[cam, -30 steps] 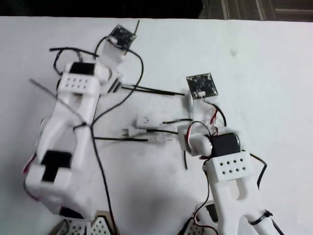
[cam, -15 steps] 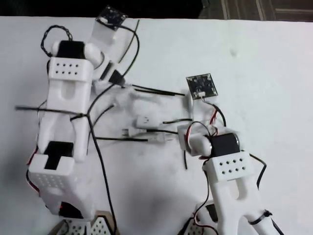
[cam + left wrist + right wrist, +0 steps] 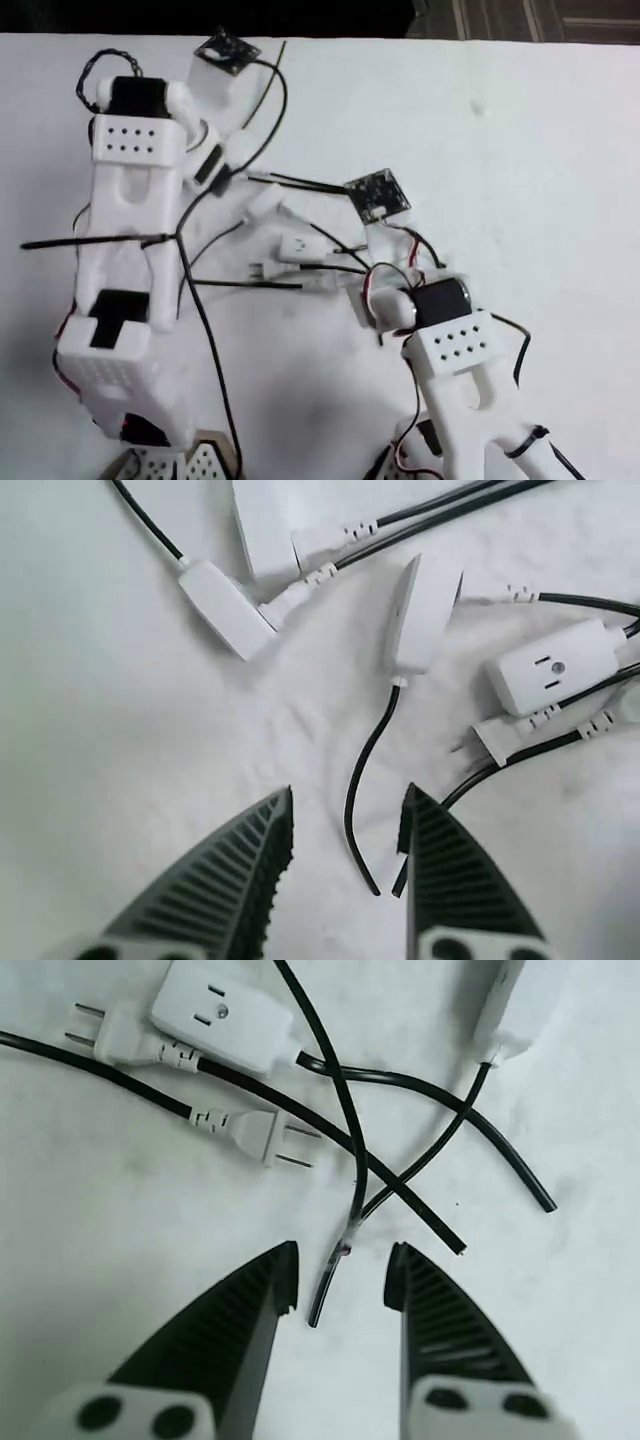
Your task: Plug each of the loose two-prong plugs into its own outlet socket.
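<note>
Right gripper has swung toward the outlet socket, fingers moderately apart, empty, just short of the loose plug lying beside that socket. Left gripper, parted and empty, hovers near the socket. Some plugs seated; pickup appears imminent.

My left gripper has dark grey fingers ridged with fine parallel lines, and my right gripper carries the same black ribbing. Under them the table is white and faintly mottled. The outlet socket is plain white with dark slots. The two-prong plugs are white with silvery prongs, on glossy black cords. My arms are white, with black motor blocks and a grid of small dark holes.
</note>
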Action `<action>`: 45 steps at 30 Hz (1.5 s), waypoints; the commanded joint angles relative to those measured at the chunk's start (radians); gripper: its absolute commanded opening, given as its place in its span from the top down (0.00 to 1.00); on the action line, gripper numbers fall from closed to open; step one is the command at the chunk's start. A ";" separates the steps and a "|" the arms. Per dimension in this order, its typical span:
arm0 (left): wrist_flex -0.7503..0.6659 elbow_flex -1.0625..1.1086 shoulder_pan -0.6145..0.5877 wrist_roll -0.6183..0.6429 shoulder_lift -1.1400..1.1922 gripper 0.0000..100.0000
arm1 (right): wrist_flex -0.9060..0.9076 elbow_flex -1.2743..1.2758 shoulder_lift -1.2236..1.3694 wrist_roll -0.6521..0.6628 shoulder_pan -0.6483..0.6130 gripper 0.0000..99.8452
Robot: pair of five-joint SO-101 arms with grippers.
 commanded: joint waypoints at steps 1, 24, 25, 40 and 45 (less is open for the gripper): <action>-0.003 0.081 0.002 -0.005 -0.209 0.82 | -0.005 -0.006 -0.022 0.072 -0.010 0.86; -0.635 1.513 -0.318 0.141 -0.978 0.72 | 0.114 -0.040 0.110 0.414 -0.269 0.86; -0.637 1.548 -0.329 0.140 -0.990 0.71 | 0.114 -0.057 0.160 0.430 -0.269 0.85; -0.701 1.769 -0.364 0.026 -1.213 0.70 | 0.116 -0.466 0.734 0.600 -0.263 0.76; -0.701 1.804 -0.364 0.025 -1.285 0.70 | 0.093 -0.479 0.796 0.667 -0.236 0.78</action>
